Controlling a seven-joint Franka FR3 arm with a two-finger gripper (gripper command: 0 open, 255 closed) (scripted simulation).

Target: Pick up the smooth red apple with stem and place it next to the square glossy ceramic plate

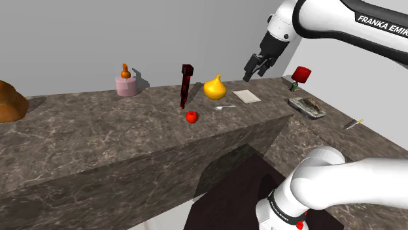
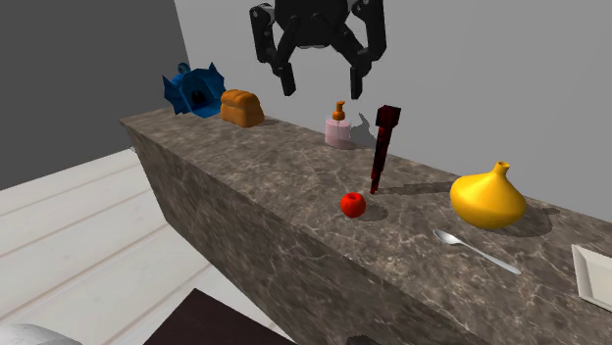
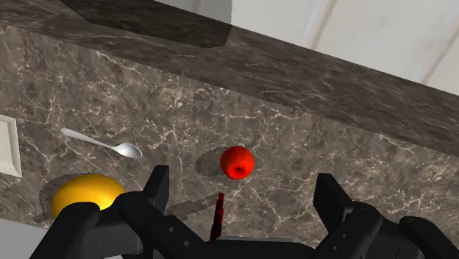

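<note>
A small red apple (image 1: 191, 116) (image 2: 353, 204) (image 3: 237, 162) sits near the front edge of the dark marbled counter (image 1: 98, 140). The square white plate (image 1: 247, 96) (image 2: 593, 274) (image 3: 7, 147) lies flat farther along the counter, beyond a spoon. My black gripper (image 1: 256, 65) (image 2: 325, 86) (image 3: 243, 190) hangs open well above the counter, with nothing between its fingers. In the wrist view the apple lies on the counter below, between the two spread fingertips (image 3: 156, 184). In the shoulder view the gripper hovers above the plate's side of the counter.
A yellow gourd-shaped vase (image 1: 214, 87) (image 2: 487, 199) (image 3: 87, 195) and a silver spoon (image 1: 225, 106) (image 2: 476, 250) (image 3: 103, 143) lie between apple and plate. A tall dark red post (image 1: 186, 85) (image 2: 382, 147) stands just behind the apple. A pink bottle (image 1: 125, 83) and bread (image 2: 241, 108) stand farther off.
</note>
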